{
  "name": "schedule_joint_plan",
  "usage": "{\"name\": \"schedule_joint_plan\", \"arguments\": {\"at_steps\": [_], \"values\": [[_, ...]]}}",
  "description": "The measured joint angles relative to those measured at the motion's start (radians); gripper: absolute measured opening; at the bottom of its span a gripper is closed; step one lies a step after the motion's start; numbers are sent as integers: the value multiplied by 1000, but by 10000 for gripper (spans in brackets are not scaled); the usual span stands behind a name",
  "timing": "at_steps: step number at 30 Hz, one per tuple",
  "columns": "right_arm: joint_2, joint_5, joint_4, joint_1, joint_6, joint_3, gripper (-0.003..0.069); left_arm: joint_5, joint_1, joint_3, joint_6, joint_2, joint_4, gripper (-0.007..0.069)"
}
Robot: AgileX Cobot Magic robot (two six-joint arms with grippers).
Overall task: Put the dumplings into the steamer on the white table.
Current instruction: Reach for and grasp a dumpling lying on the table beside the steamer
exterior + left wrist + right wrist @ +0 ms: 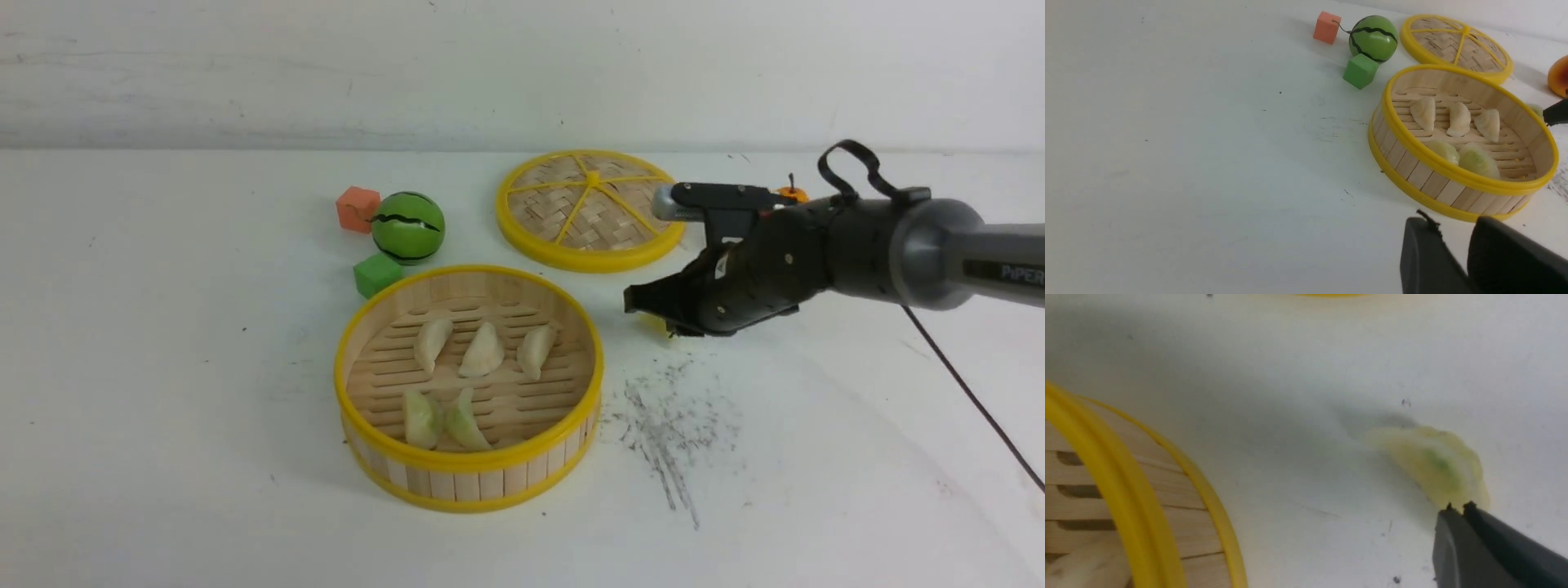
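Steamer [469, 482] right up front, low wooden-strip wall and yellow rims, sitting on the white tabletop [163, 408] just to the left of the right claw [645, 306]. Five dumplings [483, 349] already in on the slatted floor: three cream ones in a row on the far side, two pale green ones touching each other against the near wall. Five in, one out!

And over to that last dumpling [1433, 461]: pale yellow-green, half-moon, soft-looking, a greener patch in the middle, a bit blurred up close. Lying flat on the tabletop outside the steamer, directly at the right claw's tips. Right claw low, pressed together, tips touching the dumpling's near edge. No telling from here about a real catch on that thin rim, or only a nip at thin air.

Left to do, judging by this: a firm hold, a lift, a short carry leftward over the yellow rim, a drop beside the two green ones.

Over on the steamer's other side, left claw [1453, 232] well back, fingers slightly spread, nothing between them. Beyond the right claw, lid [589, 211] lying flat, out of the way.
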Motion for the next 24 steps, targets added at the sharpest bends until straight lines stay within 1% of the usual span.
{"name": "schedule_joint_plan", "arguments": {"at_steps": [2, 11, 15, 16, 18, 21, 22, 23, 24], "values": [[-33, 8, -17, 0, 0, 0, -19, 0, 0, 0, 0, 0, 0, 165], [-119, 44, -64, 0, 0, 0, -18, 0, 0, 0, 0, 0, 0, 168], [-105, 54, -64, 0, -28, 0, 17, 0, 0, 0, 0, 0, 0, 172], [-87, 58, -64, 0, -56, -7, 63, 0, 0, 0, 0, 0, 0, 172], [-66, 63, -64, 0, -86, -23, 129, 0, 0, 0, 0, 0, 0, 174], [-9, 63, -64, 0, -150, -76, 281, 0, 0, 0, 0, 0, 0, 175], [6, 60, -64, 0, -166, -86, 307, 0, 0, 0, 0, 0, 0, 175], [26, 51, -64, 0, -181, -105, 352, 0, 0, 0, 0, 0, 0, 176], [46, 47, -64, 0, -189, -119, 383, 0, 0, 0, 0, 0, 0, 177]]}}
